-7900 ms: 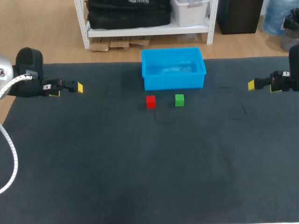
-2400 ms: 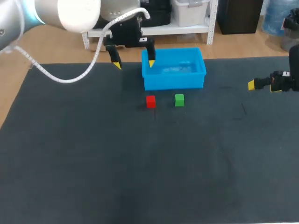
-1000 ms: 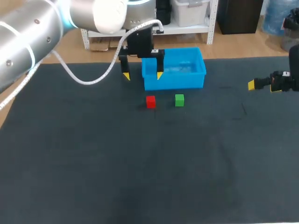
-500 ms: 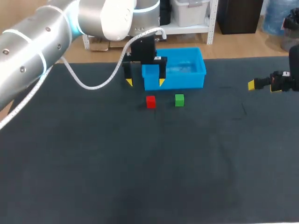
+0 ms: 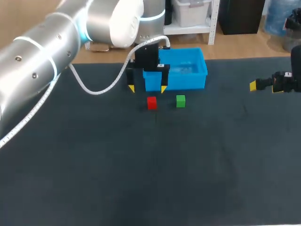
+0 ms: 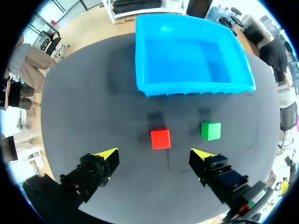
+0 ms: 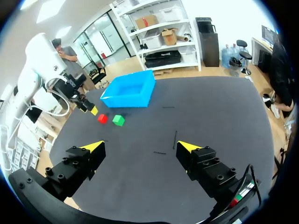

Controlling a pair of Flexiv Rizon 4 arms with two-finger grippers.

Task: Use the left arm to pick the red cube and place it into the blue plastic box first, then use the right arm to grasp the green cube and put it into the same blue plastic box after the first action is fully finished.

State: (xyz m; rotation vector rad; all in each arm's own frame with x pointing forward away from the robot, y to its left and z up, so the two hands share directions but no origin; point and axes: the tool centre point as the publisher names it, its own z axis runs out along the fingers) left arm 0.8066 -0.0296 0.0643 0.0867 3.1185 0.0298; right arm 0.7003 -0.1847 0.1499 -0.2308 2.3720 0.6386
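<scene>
The red cube (image 5: 151, 102) (image 6: 160, 138) rests on the dark table just in front of the blue plastic box (image 5: 197, 75) (image 6: 191, 87), with the green cube (image 5: 180, 100) (image 6: 210, 130) close to its right. My left gripper (image 5: 147, 88) (image 6: 155, 153) hangs open above the box's near left corner, and the red cube lies just ahead of the gap between its fingers. At the table's right side my right gripper (image 5: 253, 85) (image 7: 140, 147) is open and holds nothing; both cubes (image 7: 102, 118) (image 7: 118, 120) and the box (image 7: 128, 98) lie far to its left.
The box looks empty inside. Dark table surface (image 5: 155, 169) spreads wide in front of the cubes and to both sides. My left arm (image 5: 56, 42) crosses in from the far left corner.
My left gripper has moved down and to the right, from over the table's left edge toward the red cube. The right arm and both cubes have stayed put.
</scene>
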